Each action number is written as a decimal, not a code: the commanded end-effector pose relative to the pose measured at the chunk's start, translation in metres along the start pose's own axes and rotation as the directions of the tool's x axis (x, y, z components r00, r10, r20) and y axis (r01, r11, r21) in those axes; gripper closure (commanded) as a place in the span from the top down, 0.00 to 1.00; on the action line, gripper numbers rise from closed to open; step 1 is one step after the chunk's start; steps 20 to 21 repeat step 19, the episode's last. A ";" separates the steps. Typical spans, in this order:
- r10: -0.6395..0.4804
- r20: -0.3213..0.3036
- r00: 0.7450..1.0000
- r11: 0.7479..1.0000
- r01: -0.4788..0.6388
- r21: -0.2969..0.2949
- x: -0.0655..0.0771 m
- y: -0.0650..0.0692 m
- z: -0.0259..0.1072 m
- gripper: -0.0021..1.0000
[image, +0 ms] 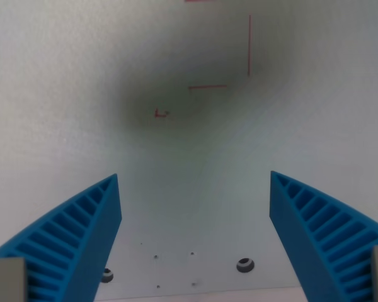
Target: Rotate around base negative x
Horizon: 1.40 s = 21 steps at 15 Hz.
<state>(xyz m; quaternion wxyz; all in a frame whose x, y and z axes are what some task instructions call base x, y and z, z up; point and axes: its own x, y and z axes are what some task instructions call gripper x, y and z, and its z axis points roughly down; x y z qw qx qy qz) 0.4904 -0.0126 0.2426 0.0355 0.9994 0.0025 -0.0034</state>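
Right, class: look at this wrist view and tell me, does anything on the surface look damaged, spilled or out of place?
Nothing stands out. The pale surface carries thin red lines, a soft dark shadow and a few small holes, all tidy. The blue fingers stand wide apart with nothing between them.

The blue ribbed plastic gripper [195, 189] hangs empty above the pale worktop [63, 94], its two finned jaws spread wide apart at the wrist view's left and right.

Bright blue ribbed fingers [82, 233] frame a pale grey-white surface [63, 94] with thin red lines [249, 44] at upper right.
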 end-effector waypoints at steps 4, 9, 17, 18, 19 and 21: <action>0.018 -0.001 1.000 0.974 -0.018 -0.227 0.000 -0.003 -0.001 1.00; 0.019 -0.001 1.000 0.959 -0.018 -0.283 0.000 -0.003 -0.001 1.00; 0.019 0.000 1.000 0.928 -0.018 -0.372 0.000 -0.003 -0.001 1.00; 0.019 0.000 1.000 0.924 -0.017 -0.382 0.000 -0.003 -0.001 1.00; 0.019 0.000 1.000 0.919 -0.017 -0.393 0.000 -0.003 -0.001 1.00; 0.019 0.000 1.000 0.919 -0.017 -0.393 0.000 -0.003 -0.001 1.00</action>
